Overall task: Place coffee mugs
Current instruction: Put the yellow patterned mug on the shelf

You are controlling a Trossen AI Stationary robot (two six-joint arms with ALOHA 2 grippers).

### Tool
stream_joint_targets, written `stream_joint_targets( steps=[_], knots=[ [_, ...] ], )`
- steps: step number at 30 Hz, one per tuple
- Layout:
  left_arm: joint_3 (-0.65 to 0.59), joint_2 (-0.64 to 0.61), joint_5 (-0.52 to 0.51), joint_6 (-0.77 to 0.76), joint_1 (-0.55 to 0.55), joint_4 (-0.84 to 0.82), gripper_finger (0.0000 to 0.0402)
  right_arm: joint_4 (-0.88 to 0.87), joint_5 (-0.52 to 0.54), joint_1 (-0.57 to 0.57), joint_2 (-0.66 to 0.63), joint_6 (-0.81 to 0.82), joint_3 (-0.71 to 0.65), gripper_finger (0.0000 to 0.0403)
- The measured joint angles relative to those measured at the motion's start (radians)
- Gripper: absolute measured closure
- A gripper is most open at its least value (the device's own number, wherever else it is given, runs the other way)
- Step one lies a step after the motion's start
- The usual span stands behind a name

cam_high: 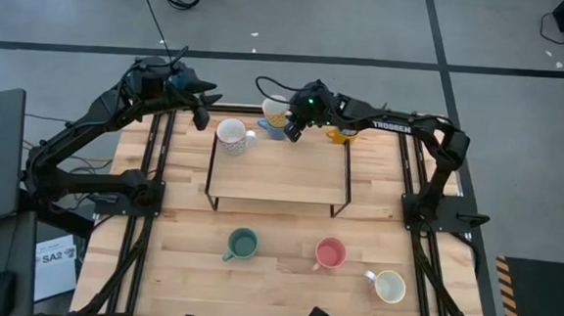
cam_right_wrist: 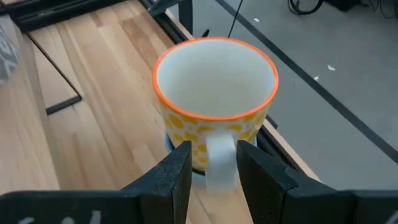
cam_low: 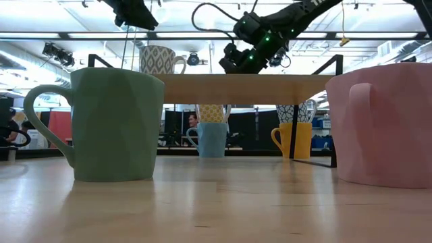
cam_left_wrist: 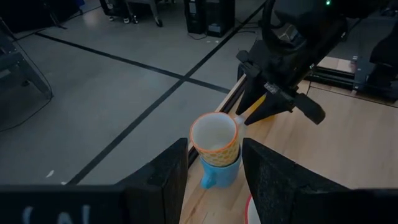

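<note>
My right gripper (cam_right_wrist: 211, 168) hangs at the far edge of the pale wood-plank counter (cam_high: 275, 275), its dark fingers parted on either side of the white handle of a glossy yellow-patterned mug (cam_right_wrist: 214, 102) with an orange rim, which sits empty, nested in a blue mug (cam_left_wrist: 219, 173). My left gripper (cam_left_wrist: 214, 168) hovers near the same stack, fingers apart. A patterned white mug (cam_high: 230, 135) stands on the thin wooden shelf (cam_high: 281, 178); green (cam_high: 242, 242), pink (cam_high: 330, 252) and cream (cam_high: 389, 285) mugs sit up front
</note>
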Motion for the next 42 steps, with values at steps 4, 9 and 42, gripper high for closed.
stream_joint_targets(
  steps=[4, 9, 42],
  knots=[
    [0.000, 0.000, 0.000, 0.000, 0.000, 0.000, 0.0242, -0.006, 0.001, -0.002, 0.002, 0.000, 0.000, 0.0270],
    [0.000, 0.000, 0.000, 0.000, 0.000, 0.000, 0.0242, -0.009, 0.001, -0.002, 0.002, 0.000, 0.000, 0.0270],
    [0.000, 0.000, 0.000, 0.000, 0.000, 0.000, 0.0242, 0.089, 0.010, -0.004, 0.001, -0.007, -0.063, 0.0289]
  ],
)
